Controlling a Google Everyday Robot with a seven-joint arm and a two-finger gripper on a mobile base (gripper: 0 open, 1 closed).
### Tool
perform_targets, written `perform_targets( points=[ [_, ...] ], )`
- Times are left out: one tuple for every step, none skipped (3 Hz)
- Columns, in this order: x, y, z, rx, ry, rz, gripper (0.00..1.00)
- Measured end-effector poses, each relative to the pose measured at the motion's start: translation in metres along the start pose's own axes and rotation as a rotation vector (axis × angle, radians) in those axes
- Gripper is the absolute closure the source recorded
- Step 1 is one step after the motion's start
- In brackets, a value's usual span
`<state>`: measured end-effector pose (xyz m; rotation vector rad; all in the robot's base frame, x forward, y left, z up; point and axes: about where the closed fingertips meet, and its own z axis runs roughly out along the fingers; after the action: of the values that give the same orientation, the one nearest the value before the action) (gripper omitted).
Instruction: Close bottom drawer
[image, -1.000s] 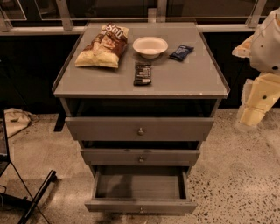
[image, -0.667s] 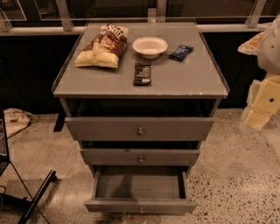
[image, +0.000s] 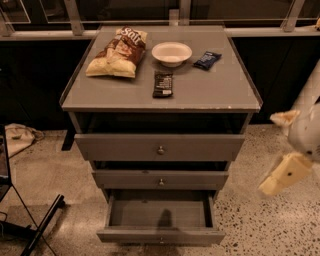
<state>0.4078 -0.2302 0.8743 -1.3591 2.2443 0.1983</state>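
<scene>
The grey cabinet (image: 160, 95) has three drawers, all partly open. The bottom drawer (image: 160, 234) is the narrowest and is pulled out the furthest. Its inside shows empty, and its small knob is just visible at the lower edge of the front. My gripper (image: 281, 149) hangs in the air to the right of the cabinet, a little above the height of the cabinet top. Its cream fingers (image: 284, 176) are spread apart with nothing between them. It touches no drawer.
On the cabinet top lie a chip bag (image: 118, 52), a white bowl (image: 171, 52), a dark snack bar (image: 162, 84) and a blue packet (image: 207, 60). The top drawer (image: 160, 146) juts out slightly. A black stand leg (image: 42, 220) lies on the speckled floor at the left.
My gripper has come down along the right side of the cabinet, from well above tabletop height to just above it. The drawers have not moved.
</scene>
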Motion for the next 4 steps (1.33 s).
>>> perform_targets(
  points=[
    [0.024,0.007,0.064,-0.06,-0.137,0.143,0.0],
    [0.037,0.007,0.116,-0.137,-0.228,0.241,0.0],
    [0.039,0.008,0.124,-0.153,-0.232,0.252,0.18],
    [0.039,0.008,0.123,-0.153,-0.232,0.252,0.4]
  ],
)
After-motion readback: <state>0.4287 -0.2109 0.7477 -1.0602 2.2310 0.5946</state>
